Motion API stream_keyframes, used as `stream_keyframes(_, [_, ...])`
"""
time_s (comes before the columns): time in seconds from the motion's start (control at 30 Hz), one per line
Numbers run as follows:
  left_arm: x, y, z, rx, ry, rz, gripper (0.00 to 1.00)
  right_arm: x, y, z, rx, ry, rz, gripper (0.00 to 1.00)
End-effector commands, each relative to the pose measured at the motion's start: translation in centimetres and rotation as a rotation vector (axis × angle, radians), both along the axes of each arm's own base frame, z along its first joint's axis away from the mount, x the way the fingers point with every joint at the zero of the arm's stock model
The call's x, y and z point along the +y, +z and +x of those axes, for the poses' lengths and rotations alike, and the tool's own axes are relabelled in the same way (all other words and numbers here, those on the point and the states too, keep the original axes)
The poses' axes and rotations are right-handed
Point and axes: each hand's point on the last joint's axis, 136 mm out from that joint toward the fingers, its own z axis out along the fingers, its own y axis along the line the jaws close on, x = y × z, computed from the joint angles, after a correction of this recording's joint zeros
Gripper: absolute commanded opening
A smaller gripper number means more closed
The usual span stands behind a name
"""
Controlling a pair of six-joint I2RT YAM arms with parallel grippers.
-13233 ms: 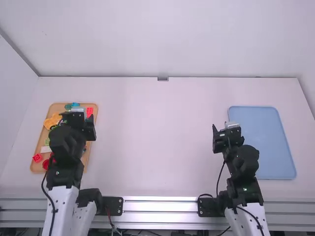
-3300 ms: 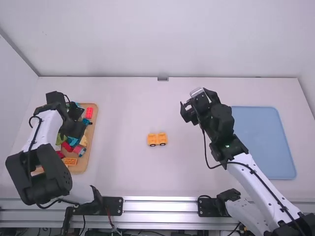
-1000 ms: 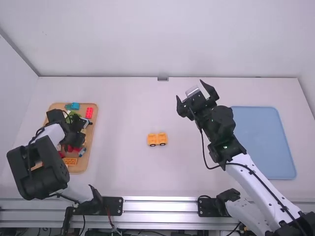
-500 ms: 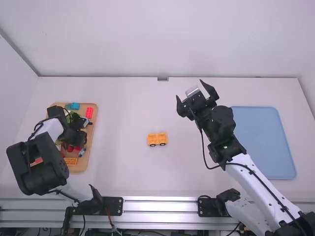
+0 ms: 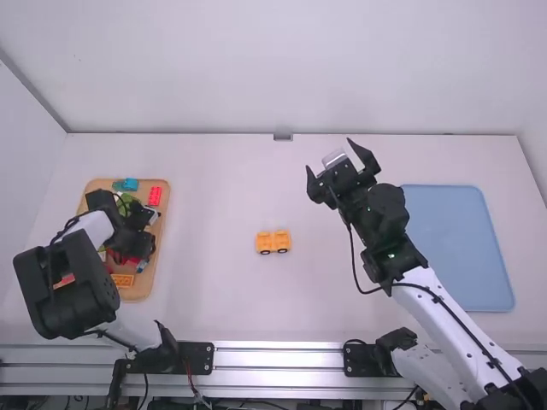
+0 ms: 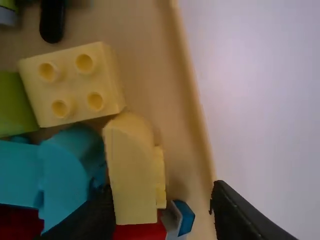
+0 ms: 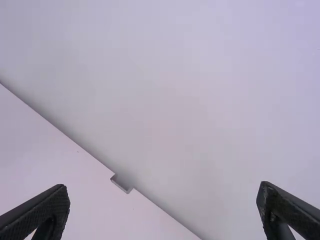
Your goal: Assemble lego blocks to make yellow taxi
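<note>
Block tray (image 5: 164, 210) left | wheeled base (image 5: 273, 240) between (well apart) | flat tray (image 5: 461, 248) right

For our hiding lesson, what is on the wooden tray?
The tray holds a turquoise block, a red block, a pale yellow block and others. In the high view, whatever the left hand covers cannot be seen.

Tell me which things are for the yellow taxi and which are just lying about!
For the taxi:
yellow wheeled piece
pale yellow studded block, probably
curved yellow block, probably
wooden tray holding blocks

Just lying about, I think:
red block
green block
curved teal block
</note>
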Motion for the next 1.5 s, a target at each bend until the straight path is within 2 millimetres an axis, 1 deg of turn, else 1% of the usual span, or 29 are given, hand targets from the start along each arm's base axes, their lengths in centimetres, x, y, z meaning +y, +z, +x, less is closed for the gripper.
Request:
stream_keyframes(0.0, [0.1, -0.5, -0.4, 0.019, -0.003, 0.015, 0.48, 0.1, 1.6, 0.1, -0.027, -0.001, 0.022, 0.99])
stream_keyframes(0.07, [0.3, -0.5, -0.3, 0.019, -0.001, 0.025, 0.45, 0.1, 1.6, 0.1, -0.026, -0.001, 0.022, 0.99])
stream_keyframes(0.13, [0.6, -0.7, -0.3, 0.008, 0.007, 0.033, 0.45, 0.1, 1.6, 0.1, -0.026, -0.001, 0.022, 0.98])
stream_keyframes(0.33, [0.6, -1.2, 0.1, -0.023, -0.001, 0.051, 0.44, 0.1, 1.6, 0.1, -0.026, 0.003, 0.022, 0.99])
stream_keyframes(0.5, [0.6, -1.4, 0.2, -0.033, 0.008, 0.052, 0.38, 0.1, 1.6, 0.1, -0.026, 0.002, 0.023, 0.99])
stream_keyframes(0.6, [0.3, -1.3, 0.4, -0.043, 0.001, 0.037, 0.41, 0.1, 1.6, 0.1, -0.026, 0.001, 0.022, 0.99])
stream_keyframes(0.77, [0.3, -1.5, 0.4, -0.042, -0.004, 0.032, 0.42, 0.2, 1.6, 0.1, -0.026, 0.002, 0.022, 0.98])
stream_keyframes(0.87, [0.3, -2.0, 0.5, -0.035, -0.006, 0.029, 0.42, 0.1, 1.6, 0.1, -0.026, 0.001, 0.022, 0.98])
stream_keyframes(1.0, [0.3, -2.1, 0.5, -0.033, -0.006, 0.028, 0.40, 0.1, 1.6, 0.1, -0.026, 0.002, 0.022, 0.99])
stream_keyframes(1.07, [0.3, -2.1, 0.6, -0.037, -0.005, 0.030, 0.34, 0.1, 1.6, 0.1, -0.026, 0.002, 0.022, 0.98])
stream_keyframes(1.13, [0.4, -2.0, 0.7, -0.040, -0.006, 0.032, 0.21, 0.1, 1.6, 0.1, -0.026, 0.003, 0.022, 0.99])
stream_keyframes(1.17, [0.4, -2.0, 0.6, -0.039, -0.006, 0.032, 0.19, 0.1, 1.6, 0.1, -0.026, 0.003, 0.022, 0.99])
stream_keyframes(1.23, [0.5, -1.7, 0.8, -0.036, -0.001, 0.029, 0.07, 0.2, 1.6, 0.1, -0.026, 0.006, 0.022, 0.99])
stream_keyframes(1.3, [0.6, -1.1, 1.1, -0.034, 0.025, 0.021, 0.04, 1.2, 1.6, -0.4, -0.028, 0.073, 0.017, 0.99])
stream_keyframes(1.33, [0.6, -1.0, 1.1, -0.033, 0.027, 0.020, 0.04, 1.4, 1.6, -0.5, -0.027, 0.082, 0.016, 0.98])
stream_keyframes(1.4, [1.0, 0.2, 1.7, -0.038, 0.065, 0.014, 0.02, 3.4, 0.8, -1.9, 0.002, 0.224, 0.008, 0.99])
stream_keyframes(1.47, [1.1, 1.1, 2.2, -0.051, 0.089, 0.014, 0.02, 4.2, 0.5, -2.6, 0.018, 0.287, 0.005, 0.99])
